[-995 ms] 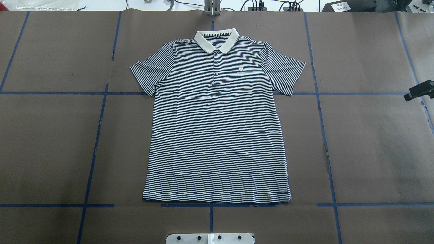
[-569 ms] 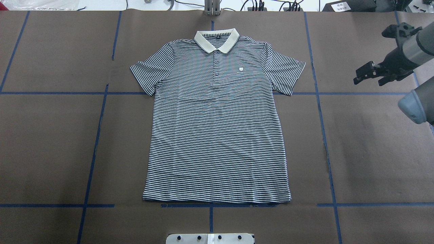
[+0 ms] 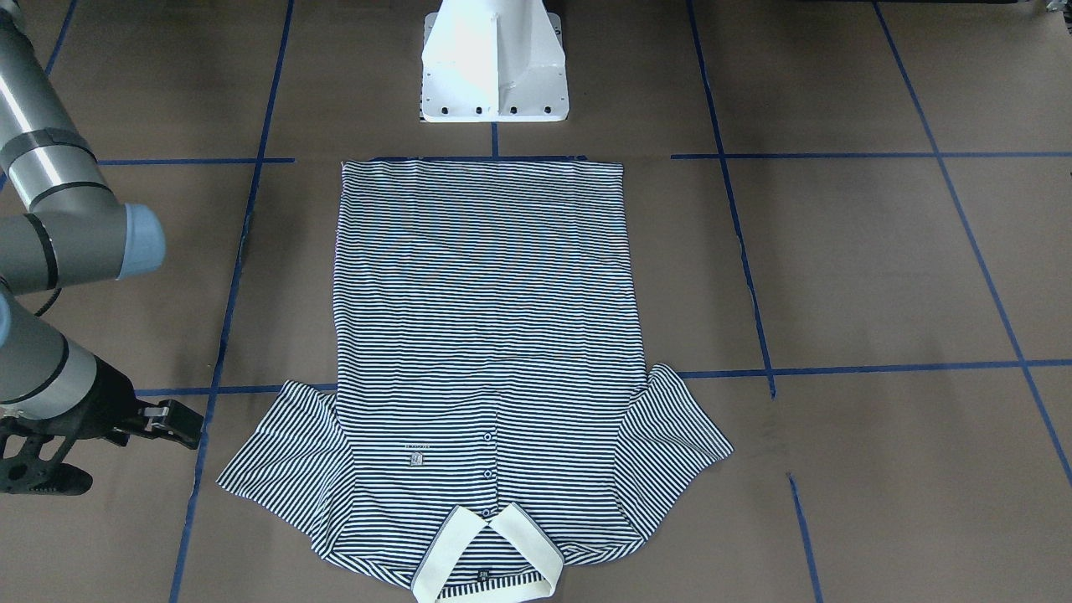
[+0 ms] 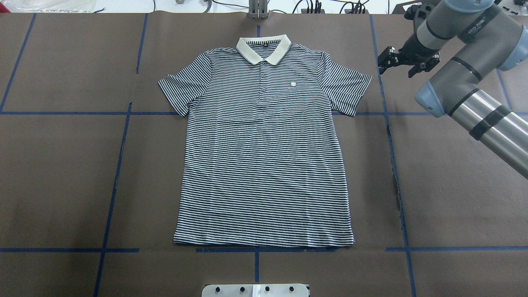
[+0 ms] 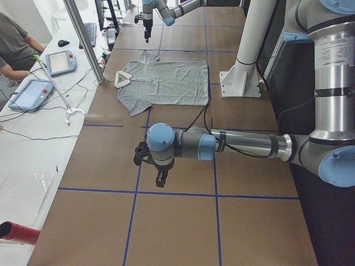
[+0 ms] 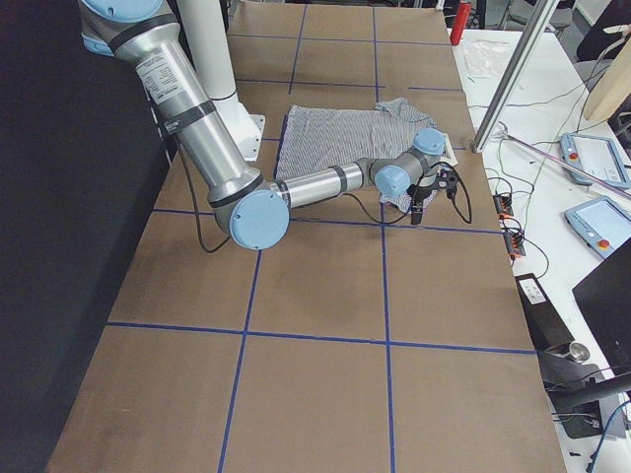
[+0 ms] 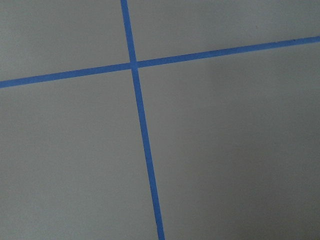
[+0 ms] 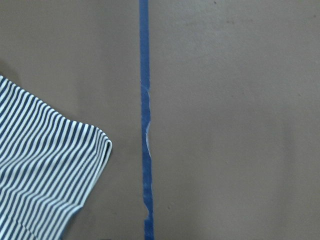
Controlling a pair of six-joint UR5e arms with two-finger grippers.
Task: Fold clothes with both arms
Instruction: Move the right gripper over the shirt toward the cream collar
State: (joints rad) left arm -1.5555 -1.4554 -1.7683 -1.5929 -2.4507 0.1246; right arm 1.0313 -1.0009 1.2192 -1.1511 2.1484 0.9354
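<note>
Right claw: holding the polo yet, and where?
Nothing held. Right claw is open beside the sleeve of the polo shirt, clear of the fabric. Left claw hangs over bare table, far from the shirt.

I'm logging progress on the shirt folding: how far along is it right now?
Done: nothing is folded yet. The polo shirt lies flat, face up, with both sleeves spread. In hand: the right gripper hovers open beside one sleeve and touches nothing. The left gripper is over bare table, far from the shirt. Left: every fold, sleeves and body.
</note>
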